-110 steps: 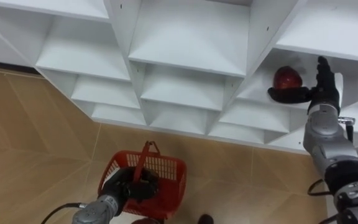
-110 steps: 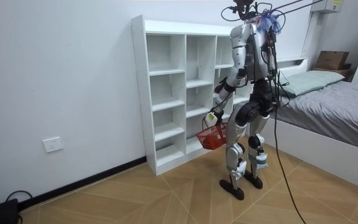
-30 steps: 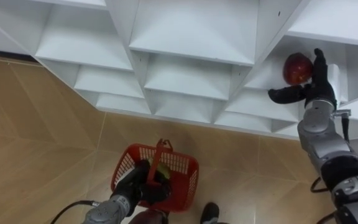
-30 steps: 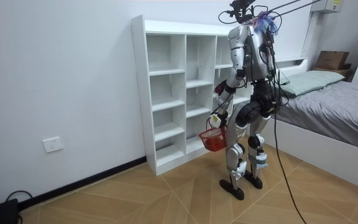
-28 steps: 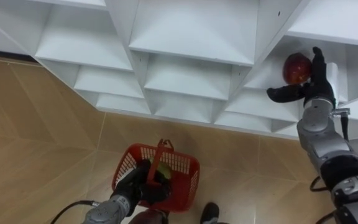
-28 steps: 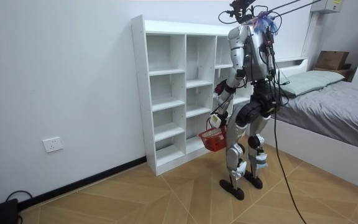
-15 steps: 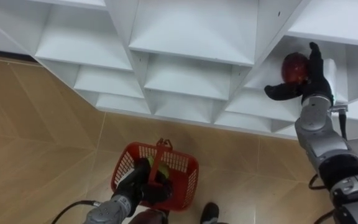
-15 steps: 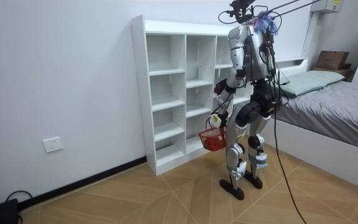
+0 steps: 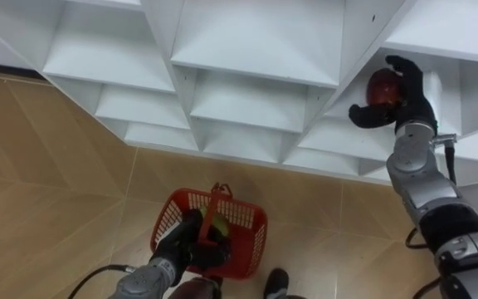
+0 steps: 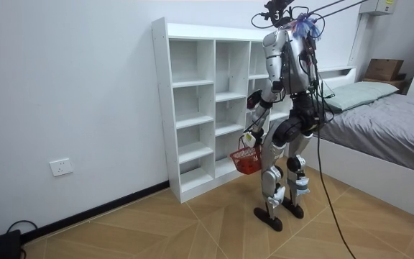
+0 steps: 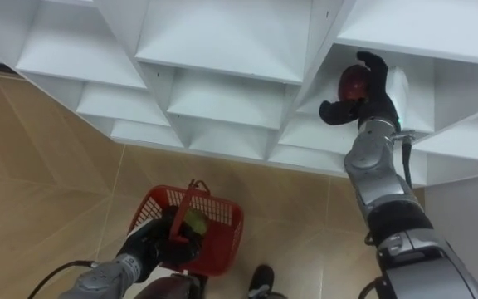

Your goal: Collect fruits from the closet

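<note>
Red fruit (image 9: 381,88) is located inside a compartment of the right-hand column of the white closet (image 9: 251,43), close to that compartment's left upright divider. The right robot hand (image 9: 412,101) reaches into the same compartment with its fingers curled over the top of the fruit and its thumb hooked beneath it. Whether the fruit rests on the shelf board or is lifted clear cannot be told. The compartment is open at the front, bounded by the divider on the left, a shelf board above and one below. The neighbouring compartments in the middle and left columns hold nothing. The left robot hand (image 9: 182,247) is low, over the wooden floor (image 9: 48,166), and is clenched round the handle of a red basket (image 9: 251,223), which hangs in front of the closet's lowest shelves and apart from them. A greenish fruit (image 9: 217,227) lies in the basket beside the hand. In the room view the robot stands upright close against the closet's front. A bed (image 10: 390,122) is behind it on the room view's right, and open floor lies to the room view's left.
</note>
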Available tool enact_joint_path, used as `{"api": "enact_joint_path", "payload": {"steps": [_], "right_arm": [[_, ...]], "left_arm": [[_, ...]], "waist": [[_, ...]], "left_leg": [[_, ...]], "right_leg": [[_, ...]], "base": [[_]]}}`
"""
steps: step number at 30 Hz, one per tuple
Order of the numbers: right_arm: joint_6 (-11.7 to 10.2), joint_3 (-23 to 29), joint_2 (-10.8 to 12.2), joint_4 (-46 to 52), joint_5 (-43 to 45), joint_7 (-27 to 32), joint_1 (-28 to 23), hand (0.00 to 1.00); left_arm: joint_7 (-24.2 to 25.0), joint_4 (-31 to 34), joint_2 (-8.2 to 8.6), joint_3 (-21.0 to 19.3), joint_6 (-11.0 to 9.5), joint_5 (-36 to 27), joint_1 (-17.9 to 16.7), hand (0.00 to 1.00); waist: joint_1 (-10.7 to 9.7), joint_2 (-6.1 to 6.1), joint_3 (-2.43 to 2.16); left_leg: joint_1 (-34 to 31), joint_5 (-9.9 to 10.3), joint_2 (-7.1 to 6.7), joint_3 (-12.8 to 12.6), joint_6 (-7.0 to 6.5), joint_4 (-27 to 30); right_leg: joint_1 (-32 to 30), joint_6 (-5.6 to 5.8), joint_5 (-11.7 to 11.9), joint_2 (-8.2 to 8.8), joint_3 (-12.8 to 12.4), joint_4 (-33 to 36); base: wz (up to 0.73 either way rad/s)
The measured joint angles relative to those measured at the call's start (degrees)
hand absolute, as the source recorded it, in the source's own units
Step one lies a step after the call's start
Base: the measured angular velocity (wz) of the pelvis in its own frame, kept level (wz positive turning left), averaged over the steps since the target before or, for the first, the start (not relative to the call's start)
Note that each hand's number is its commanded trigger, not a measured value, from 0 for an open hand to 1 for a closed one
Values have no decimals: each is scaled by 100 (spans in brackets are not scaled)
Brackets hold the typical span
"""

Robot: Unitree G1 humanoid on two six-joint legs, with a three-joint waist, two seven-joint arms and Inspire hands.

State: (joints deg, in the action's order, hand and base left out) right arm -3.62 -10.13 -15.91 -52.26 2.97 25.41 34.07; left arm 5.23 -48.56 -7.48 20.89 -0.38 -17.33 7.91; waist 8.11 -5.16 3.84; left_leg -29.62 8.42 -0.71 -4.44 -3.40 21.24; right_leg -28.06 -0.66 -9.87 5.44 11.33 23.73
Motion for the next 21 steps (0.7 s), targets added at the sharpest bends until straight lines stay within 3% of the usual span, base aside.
{"api": "enact_joint_path", "payload": {"steps": [21], "right_arm": [[7,-4,9,-84,-12,-61,0,100]], "left_arm": [[1,-3,-2,-36,2,-4,39,100]], "waist": [[5,2,-2]], "left_leg": [[0,-5,0,-1,-2,28]], "right_leg": [[2,-1,1,3,-3,17]], "base": [[0]]}}
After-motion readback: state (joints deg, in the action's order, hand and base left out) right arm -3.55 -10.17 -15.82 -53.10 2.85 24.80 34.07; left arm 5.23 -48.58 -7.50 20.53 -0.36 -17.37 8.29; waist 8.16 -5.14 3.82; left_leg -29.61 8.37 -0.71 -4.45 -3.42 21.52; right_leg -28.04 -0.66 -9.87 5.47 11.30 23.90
